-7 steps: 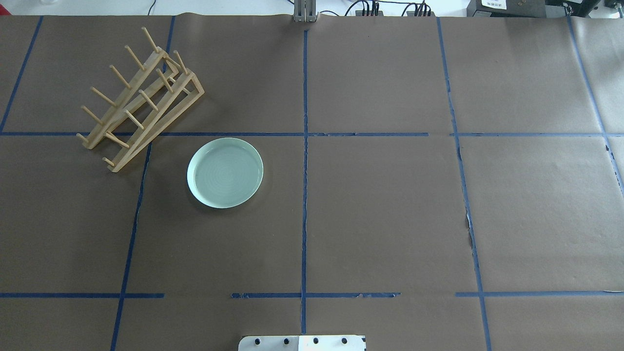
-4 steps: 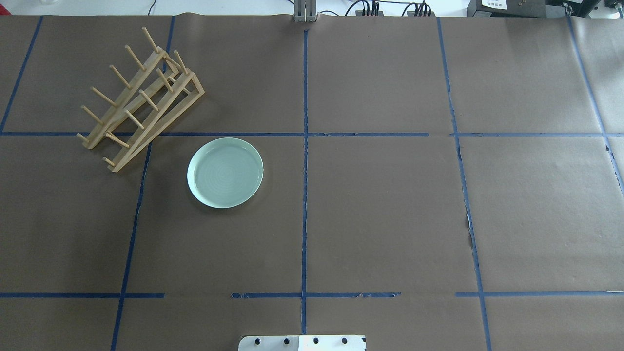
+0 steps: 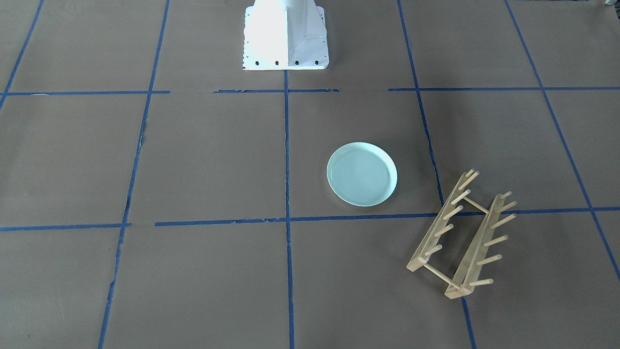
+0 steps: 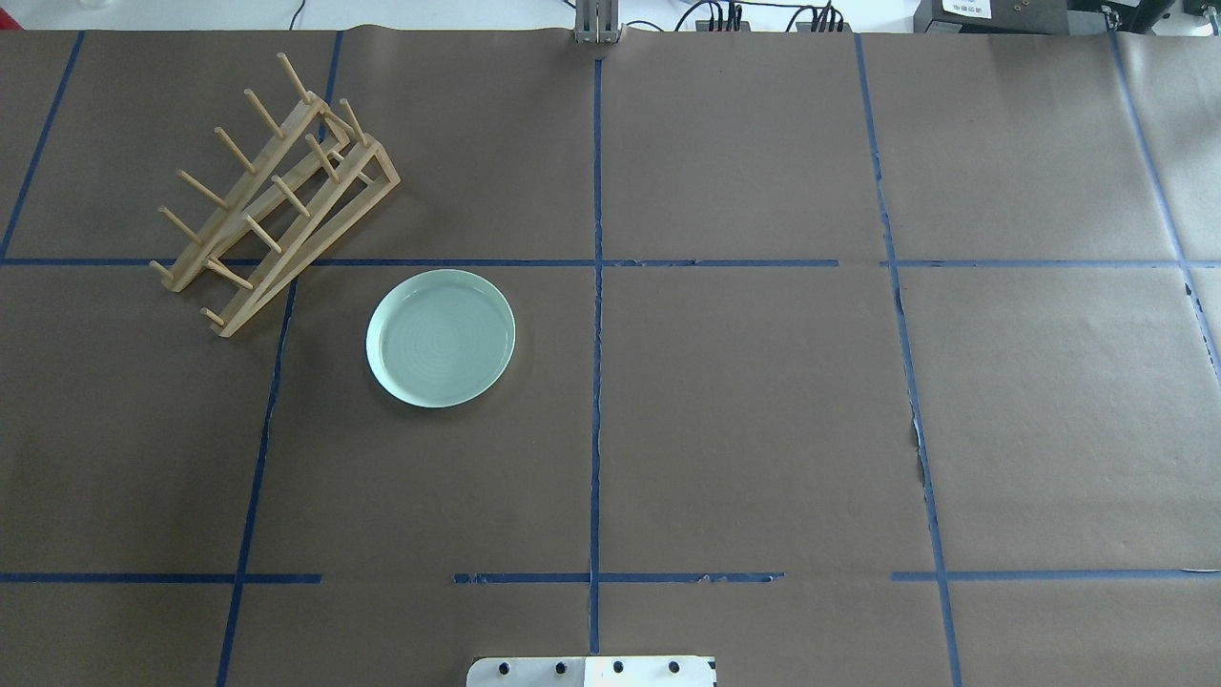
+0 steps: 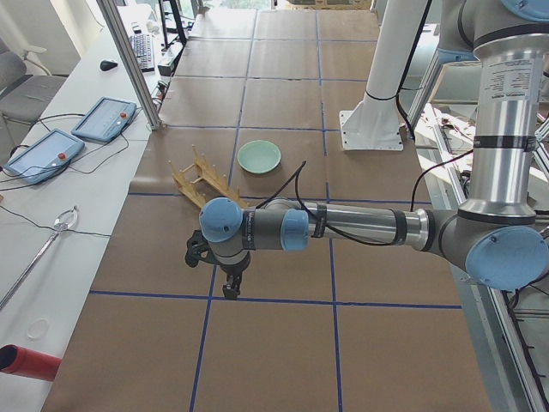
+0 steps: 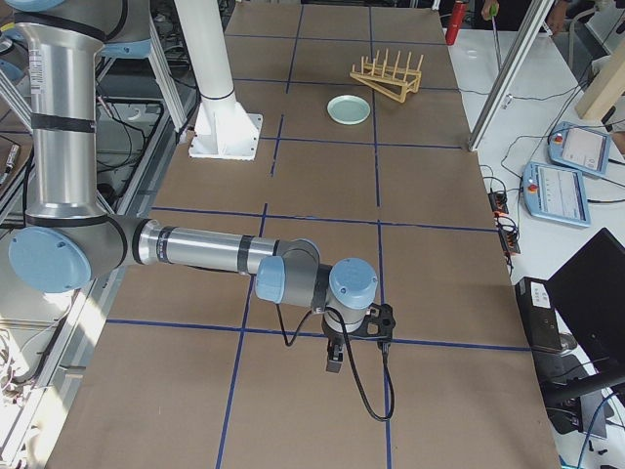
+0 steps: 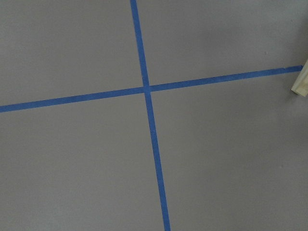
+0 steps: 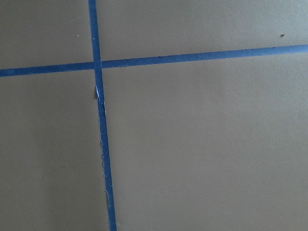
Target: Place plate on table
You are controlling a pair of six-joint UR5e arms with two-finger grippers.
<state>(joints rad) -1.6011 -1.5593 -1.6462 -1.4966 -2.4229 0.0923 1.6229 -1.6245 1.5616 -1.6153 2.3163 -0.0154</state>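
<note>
The pale mint-green plate (image 4: 441,338) lies flat and upright on the brown-paper table (image 4: 763,410), just right of the wooden rack. It also shows in the front view (image 3: 362,174), the left side view (image 5: 259,156) and the right side view (image 6: 349,108). Nothing touches it. My left gripper (image 5: 230,289) hangs over the table far from the plate, seen only in the left side view. My right gripper (image 6: 334,363) hangs low at the other end, seen only in the right side view. I cannot tell whether either is open or shut.
A light wooden peg dish rack (image 4: 277,191) stands empty beside the plate; one corner of it shows in the left wrist view (image 7: 301,84). The white robot base (image 3: 286,34) sits at the table's near middle edge. Operator pendants (image 5: 81,129) lie on a side bench.
</note>
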